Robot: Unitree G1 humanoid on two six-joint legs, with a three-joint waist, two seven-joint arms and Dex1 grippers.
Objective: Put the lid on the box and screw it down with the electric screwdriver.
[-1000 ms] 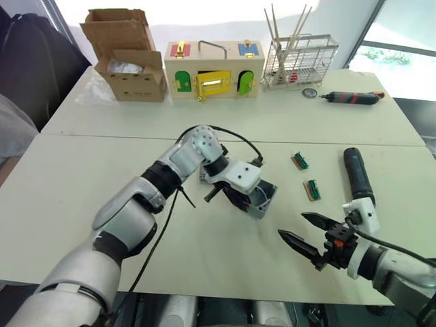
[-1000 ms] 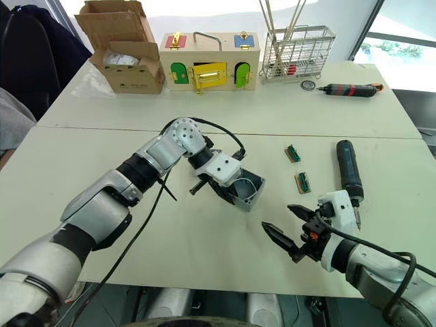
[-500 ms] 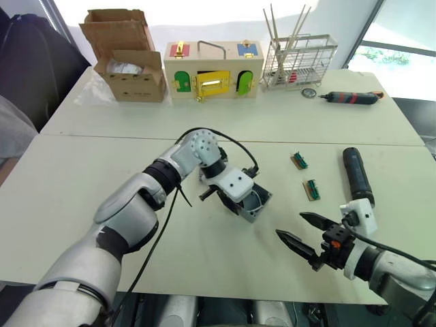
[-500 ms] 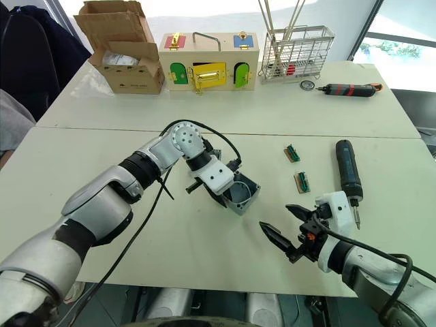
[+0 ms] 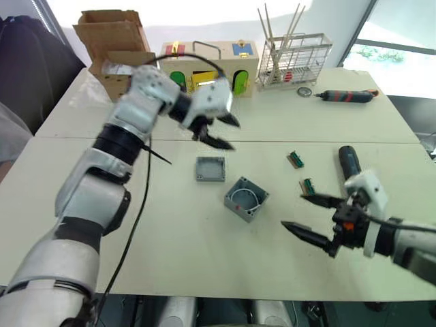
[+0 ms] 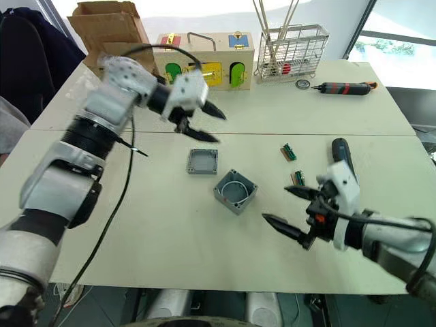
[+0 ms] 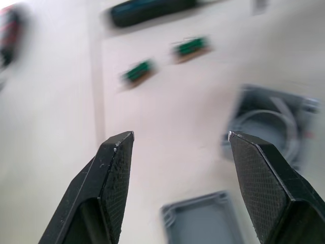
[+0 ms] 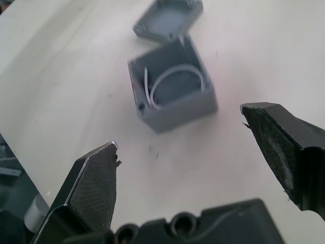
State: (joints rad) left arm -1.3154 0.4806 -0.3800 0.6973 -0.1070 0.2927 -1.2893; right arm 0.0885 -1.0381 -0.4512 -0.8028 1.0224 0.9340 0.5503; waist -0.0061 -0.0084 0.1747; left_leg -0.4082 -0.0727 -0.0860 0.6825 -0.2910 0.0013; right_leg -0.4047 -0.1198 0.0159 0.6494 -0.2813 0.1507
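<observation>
Left gripper (image 5: 221, 133), jaws apart and empty, raised beyond the lid (image 5: 210, 169), which lies hollow-up just beside the open box (image 5: 245, 199); right gripper (image 5: 310, 216), also spread, stands nearer the box.

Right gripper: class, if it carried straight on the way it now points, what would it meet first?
Probably the open grey box, centred ahead of the right gripper; bare table lies between, though depth is unclear.

White table (image 5: 170, 245) bears box (image 5: 246, 199), lid (image 5: 210, 169), electric screwdriver (image 5: 349, 161)
</observation>
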